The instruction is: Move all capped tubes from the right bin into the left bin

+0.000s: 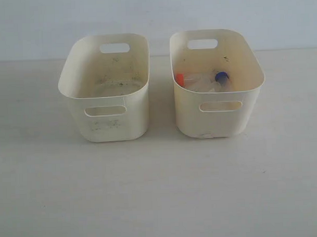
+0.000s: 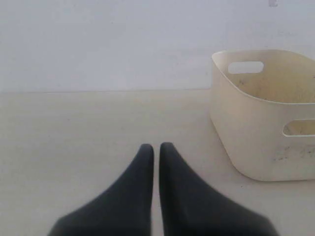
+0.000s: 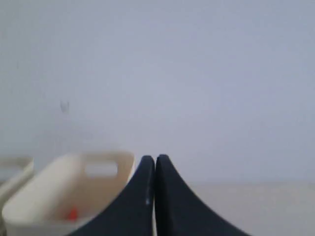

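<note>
Two cream bins stand side by side in the exterior view. The left bin point(image 1: 107, 120) has a grey-speckled floor and holds nothing. The right bin point(image 1: 221, 119) holds clear tubes, one with an orange-red cap point(image 1: 180, 79) and one with a blue cap point(image 1: 221, 77). Neither gripper shows in the exterior view. My left gripper point(image 2: 156, 145) is shut with nothing in it, well above the table, with the left bin point(image 2: 256, 137) off to one side. My right gripper point(image 3: 155, 157) is shut and empty, the right bin point(image 3: 59, 191) blurred beside it, an orange-red cap point(image 3: 72, 213) inside.
The pale table point(image 1: 161, 191) stretches wide in front of both bins. A plain light wall point(image 1: 155, 14) rises behind them. A narrow gap separates the two bins.
</note>
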Action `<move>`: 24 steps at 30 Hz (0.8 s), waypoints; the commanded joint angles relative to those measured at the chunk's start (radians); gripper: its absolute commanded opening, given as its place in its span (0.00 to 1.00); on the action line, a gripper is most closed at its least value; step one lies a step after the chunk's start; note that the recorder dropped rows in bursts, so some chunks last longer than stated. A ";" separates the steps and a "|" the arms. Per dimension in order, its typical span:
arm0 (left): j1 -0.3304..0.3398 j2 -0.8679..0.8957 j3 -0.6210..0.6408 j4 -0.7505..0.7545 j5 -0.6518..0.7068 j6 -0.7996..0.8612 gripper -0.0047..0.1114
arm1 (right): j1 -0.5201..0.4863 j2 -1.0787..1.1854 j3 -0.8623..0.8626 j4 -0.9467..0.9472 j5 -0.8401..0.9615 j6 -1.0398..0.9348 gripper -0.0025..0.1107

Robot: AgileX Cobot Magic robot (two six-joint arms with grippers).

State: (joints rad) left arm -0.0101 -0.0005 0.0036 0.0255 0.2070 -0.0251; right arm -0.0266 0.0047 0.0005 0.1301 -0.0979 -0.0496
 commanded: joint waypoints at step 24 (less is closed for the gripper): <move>0.000 0.000 -0.004 -0.006 -0.004 -0.010 0.08 | -0.003 0.488 -0.467 0.155 0.686 -0.037 0.02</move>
State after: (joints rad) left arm -0.0101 -0.0005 0.0036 0.0255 0.2070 -0.0251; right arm -0.0266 0.4560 -0.4587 0.2753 0.5398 -0.0851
